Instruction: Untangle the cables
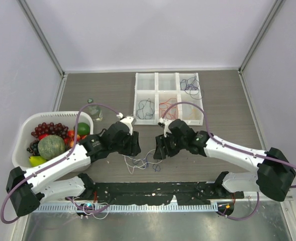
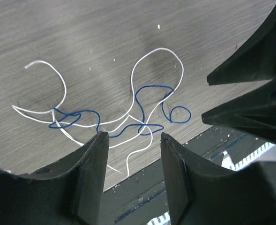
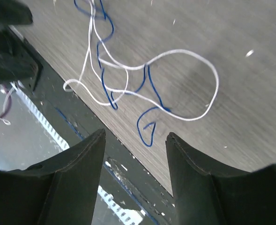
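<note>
A white cable [image 2: 161, 49] and a blue cable [image 2: 149, 86] lie tangled together on the wooden table near its front edge [image 1: 143, 163]. My left gripper [image 2: 133, 136] is open and empty, well above the table at the tangle's left, far side. My right gripper [image 3: 135, 133] is open and empty too, over the table top at the tangle's right, far side. In the top view the left gripper [image 1: 135, 148] and the right gripper [image 1: 159, 150] flank the tangle. The right gripper's fingers [image 2: 250, 93] also show in the left wrist view.
A white compartment tray [image 1: 156, 90] at the back holds a black cable [image 1: 145, 106], a red-orange one [image 1: 167, 108] and a purple-blue one [image 1: 190, 85]. A white basket [image 1: 22, 130] of fruit stands at the left. A black strip [image 1: 153, 191] runs along the near edge.
</note>
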